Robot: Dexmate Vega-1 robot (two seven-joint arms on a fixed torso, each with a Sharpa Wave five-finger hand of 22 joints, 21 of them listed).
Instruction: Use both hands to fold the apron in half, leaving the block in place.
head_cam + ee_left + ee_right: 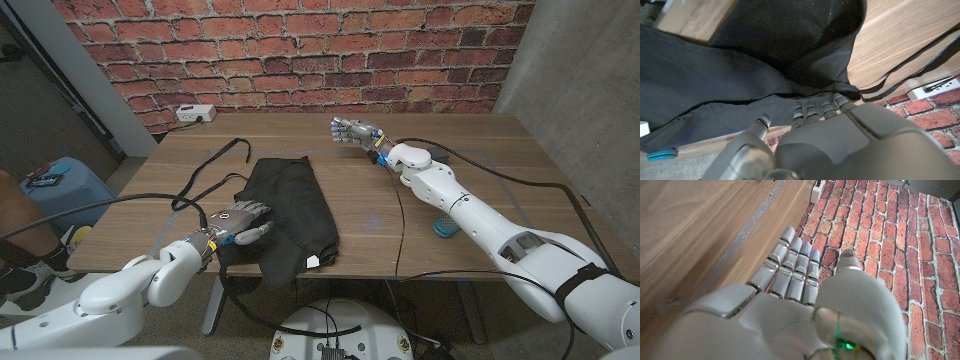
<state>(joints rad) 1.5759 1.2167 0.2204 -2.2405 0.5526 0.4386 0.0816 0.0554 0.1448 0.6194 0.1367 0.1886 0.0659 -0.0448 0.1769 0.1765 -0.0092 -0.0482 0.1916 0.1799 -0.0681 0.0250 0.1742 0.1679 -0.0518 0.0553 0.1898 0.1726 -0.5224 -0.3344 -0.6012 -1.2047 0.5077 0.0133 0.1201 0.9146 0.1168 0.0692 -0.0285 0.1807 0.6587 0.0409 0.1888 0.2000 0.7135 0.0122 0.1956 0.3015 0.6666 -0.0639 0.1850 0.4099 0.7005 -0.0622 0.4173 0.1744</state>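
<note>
apron (292,215) black, folded on table (480,150) | left hand (238,222) fingers on apron's near-left edge, grasp unclear | right hand (352,132) raised, fingers apart, holding nothing

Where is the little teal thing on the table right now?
In the head view the small teal block lies on the wooden table near its front edge, on the robot's right, beside the right arm and well apart from the black apron.

power strip (195,113) by brick wall (300,50) | teal disc (444,228) on table (480,150)
</note>
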